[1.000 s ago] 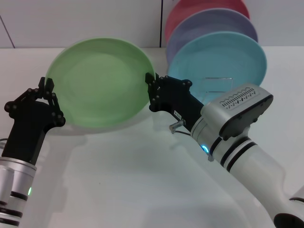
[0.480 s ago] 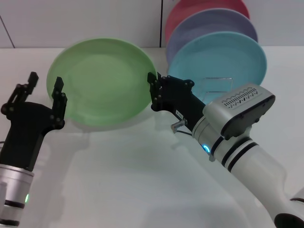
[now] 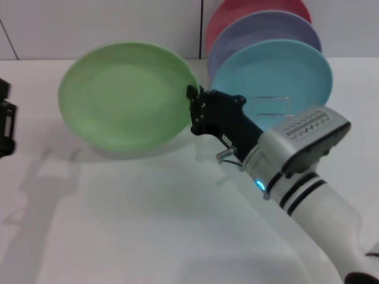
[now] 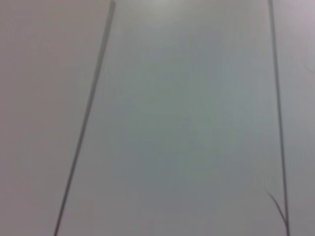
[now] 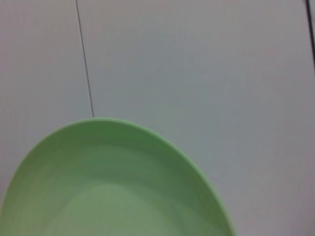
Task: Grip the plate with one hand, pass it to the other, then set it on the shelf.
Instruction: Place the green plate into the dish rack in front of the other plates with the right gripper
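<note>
A: Which claw had the light green plate?

B: The right claw [image 3: 193, 112] was clamped on the right-hand rim of the light green plate [image 3: 127, 94], holding it tilted above the white bench [image 3: 148, 225]. The right wrist view showed the plate's far rim against a pale panelled wall [image 5: 197, 59].

A: And the left claw?

B: The left claw [image 3: 5, 127] sat at the left edge of the head view, well apart from the plate. I couldn't tell how far its fingers were spread.

A: What stood farther back?

B: Behind the right arm, the wire plate rack [image 3: 272, 105] held a turquoise plate [image 3: 272, 74], then a lavender plate [image 3: 260, 29], then a red plate [image 3: 237, 12].
</note>
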